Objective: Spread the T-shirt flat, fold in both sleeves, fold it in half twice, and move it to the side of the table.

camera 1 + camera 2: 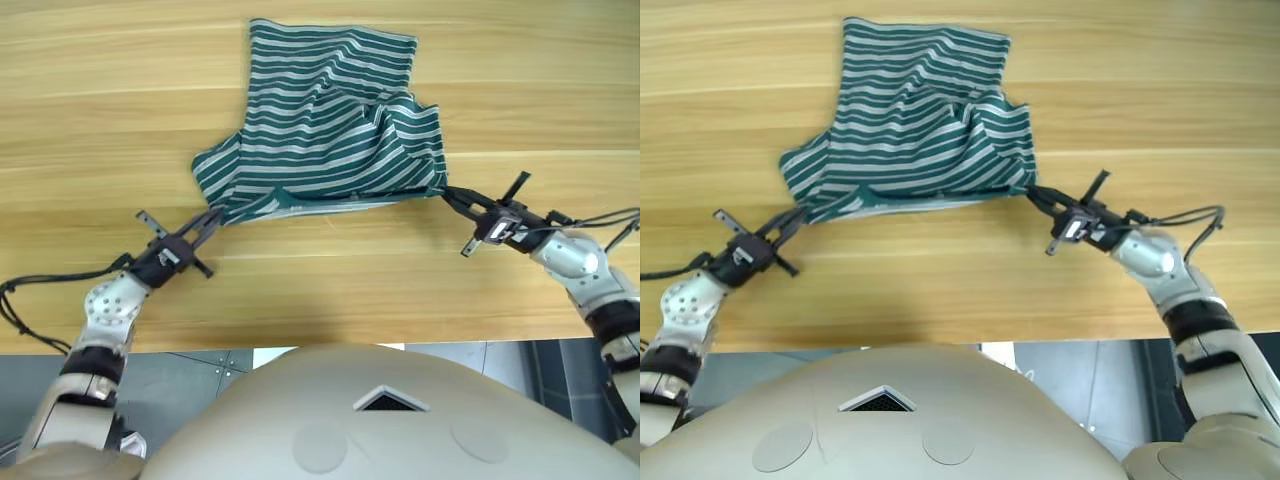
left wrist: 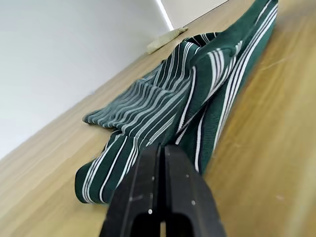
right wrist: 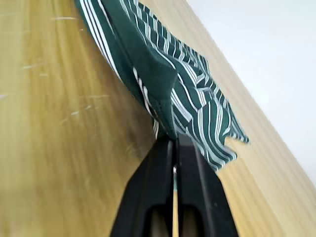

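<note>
At 12 o'clock on the wooden bench (image 1: pixel 320 290) you have the green striped T-shirt (image 1: pixel 320 120), rumpled and bunched. Left end effector (image 1: pixel 213 218): pressed together, pinching the shirt's 7 o'clock corner. Right end effector (image 1: pixel 452 196): pinching its 4 o'clock corner.

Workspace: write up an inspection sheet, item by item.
Surface: wooden table, light scratches.
Job's things: T-shirt, green striped, crumpled, not yet flat, mid-table.
Clutter: a pale cloth-like item at the table's far edge.
Grippers: left gripper shut on the T-shirt's near left corner; right gripper shut on its near right corner.
Cables: black cables loop off both wrists, apart from the T-shirt.
Surroundings: grey floor below the table's near edge; pale wall beyond.
</note>
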Robot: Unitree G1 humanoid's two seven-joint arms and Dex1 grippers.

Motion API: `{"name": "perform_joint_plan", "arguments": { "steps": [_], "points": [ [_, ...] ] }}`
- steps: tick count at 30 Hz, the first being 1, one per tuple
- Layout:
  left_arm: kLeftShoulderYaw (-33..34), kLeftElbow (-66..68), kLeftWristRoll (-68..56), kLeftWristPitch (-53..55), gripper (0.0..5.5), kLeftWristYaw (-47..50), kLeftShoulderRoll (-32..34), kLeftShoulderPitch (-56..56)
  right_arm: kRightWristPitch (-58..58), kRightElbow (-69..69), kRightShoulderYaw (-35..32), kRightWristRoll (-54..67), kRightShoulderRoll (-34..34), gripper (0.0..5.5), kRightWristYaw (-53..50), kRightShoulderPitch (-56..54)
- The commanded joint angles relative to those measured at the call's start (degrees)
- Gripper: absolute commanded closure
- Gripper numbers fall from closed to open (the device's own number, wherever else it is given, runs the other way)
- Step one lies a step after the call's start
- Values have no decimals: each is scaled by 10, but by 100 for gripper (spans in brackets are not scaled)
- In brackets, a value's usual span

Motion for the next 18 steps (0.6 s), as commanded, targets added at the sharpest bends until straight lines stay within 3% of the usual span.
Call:
{"name": "perform_joint_plan", "arguments": {
  "steps": [1,8,9,13,18],
  "points": [
    [15,-45,-2,59,547,-16,1,36,56,-54,-44,-6,-19,550,12,75],
    [30,-66,19,109,547,-12,-40,61,139,-234,-81,-45,-16,550,32,203],
    [36,-67,17,115,521,-8,-47,58,145,-244,-79,-45,-10,550,39,204],
    [58,-85,-2,126,460,-10,-68,73,159,-255,-91,-38,6,475,58,196],
    [87,-165,-115,127,367,-69,-82,137,170,-281,-123,-31,2,374,76,235]
  ]
}}
